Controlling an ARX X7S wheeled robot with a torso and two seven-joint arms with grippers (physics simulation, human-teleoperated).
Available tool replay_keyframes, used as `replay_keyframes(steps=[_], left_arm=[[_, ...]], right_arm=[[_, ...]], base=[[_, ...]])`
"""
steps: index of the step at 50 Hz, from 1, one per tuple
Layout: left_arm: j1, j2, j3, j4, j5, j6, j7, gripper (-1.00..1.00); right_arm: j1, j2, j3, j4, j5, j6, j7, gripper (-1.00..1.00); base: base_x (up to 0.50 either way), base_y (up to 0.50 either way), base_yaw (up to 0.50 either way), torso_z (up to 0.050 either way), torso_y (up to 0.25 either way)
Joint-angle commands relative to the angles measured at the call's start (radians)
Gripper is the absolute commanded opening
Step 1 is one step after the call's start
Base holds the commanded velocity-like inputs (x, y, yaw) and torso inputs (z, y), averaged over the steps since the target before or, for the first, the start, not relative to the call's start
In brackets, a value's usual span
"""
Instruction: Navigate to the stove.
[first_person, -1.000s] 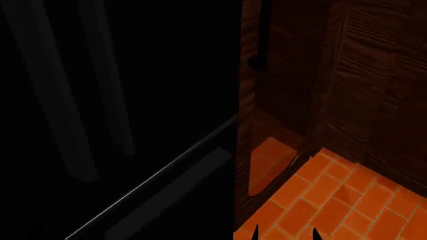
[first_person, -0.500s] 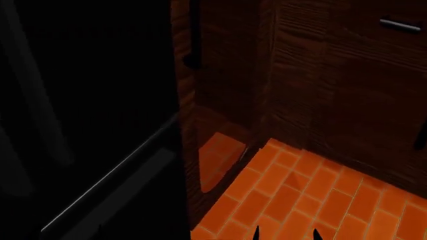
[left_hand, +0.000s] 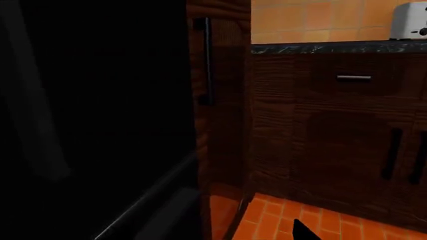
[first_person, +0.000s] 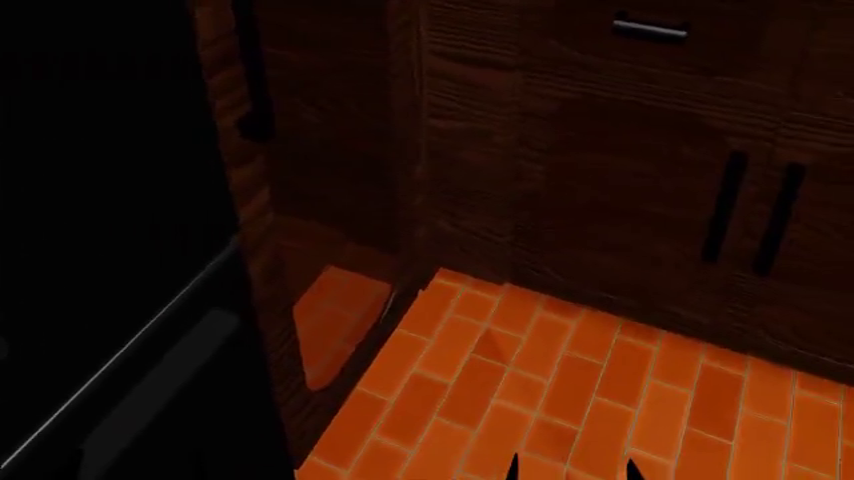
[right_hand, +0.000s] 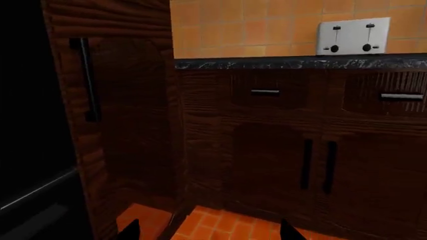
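Fingers first: only dark pointed tips poke in at the frame edges, 2 in the head view for the right gripper (first_person: 571, 468), 2 in the right wrist view, and 1 for the left gripper (left_hand: 303, 231) in the left wrist view. You cannot tell from these slivers how wide either pair stands, and nothing shows between them.

Below the tips runs the orange brick-pattern tiled floor (first_person: 561, 380). Beyond it stands a run of dark brown wood-grain base cabinets (right_hand: 293, 150) with thin black vertical door handles and short silver drawer pulls. A dark speckled stone tabletop (right_hand: 300, 63) caps them, and a small white 2-slot toaster (right_hand: 353, 36) sits on it against the orange tiled wall (right_hand: 253, 25). To your left rises a tall dark wood cabinet panel (left_hand: 223, 100) with a long black handle, and pressed against it is a tall black appliance (left_hand: 100, 125) with a pale vertical handle, which reads as a fridge rather than a range.

The stove, your target, appears in none of the 3 views: no cooktop, no row of knobs, no oven bar handle. Judged from this, the navigation is far from finished. You are facing a cabinet corner, and you have yet to find the stove, turn toward it and drive up to it.
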Motion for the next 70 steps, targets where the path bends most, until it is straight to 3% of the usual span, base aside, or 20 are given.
replay_keyframes(steps=[1,62,70], left_arm=[[-0.002,-0.005,0.005,-0.003,-0.005,0.003,-0.004,1.00],[-0.004,-0.026,0.030,0.001,-0.030,0.006,-0.028,1.00],[-0.006,-0.027,0.033,-0.001,-0.033,0.007,-0.031,1.00]], right_arm=[[0.002,0.003,-0.005,0.004,0.005,-0.001,0.004,1.00],[-0.001,0.021,-0.024,-0.009,0.022,-0.011,0.045,1.00],[0.019,0.015,-0.046,0.017,-0.066,0.011,0.107,1.00]], base=[[0.00,0.00,-0.50,0.000,0.000],[0.00,0.00,-0.50,0.000,0.000],[0.00,0.00,-0.01,0.000,0.000]])
